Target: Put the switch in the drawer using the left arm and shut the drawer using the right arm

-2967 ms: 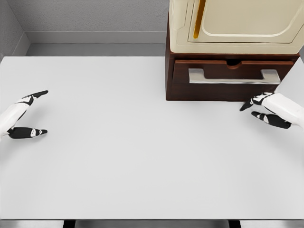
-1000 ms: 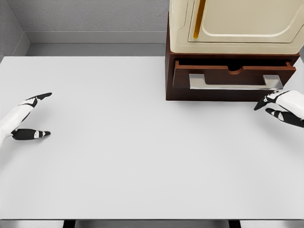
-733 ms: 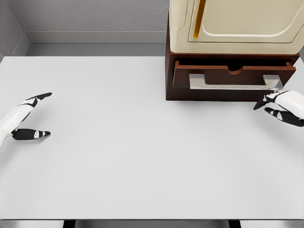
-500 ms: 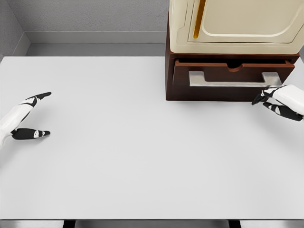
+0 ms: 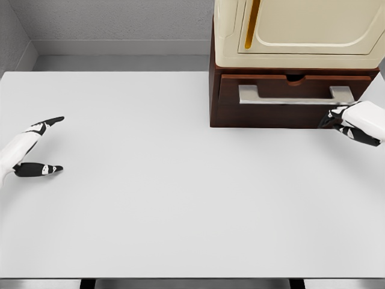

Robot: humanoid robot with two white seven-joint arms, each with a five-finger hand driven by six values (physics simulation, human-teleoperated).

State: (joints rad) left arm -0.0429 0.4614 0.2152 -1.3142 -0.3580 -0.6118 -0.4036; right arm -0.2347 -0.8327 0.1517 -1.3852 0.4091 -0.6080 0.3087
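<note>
White table (image 5: 180, 198), grey wall (image 5: 120, 21).

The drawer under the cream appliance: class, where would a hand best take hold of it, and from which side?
Take the drawer by its silver bar handle. It runs flat and wide across the front panel, standing proud on two end posts, so fingers probably hook behind the long middle span. Come from the front, the table side; the cream appliance overhangs from above.

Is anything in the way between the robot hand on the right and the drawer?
No, nothing visible is. The right robot hand is right up against the drawer, near the end of its silver handle. The drawer looks pushed in. No switch shows anywhere.
</note>
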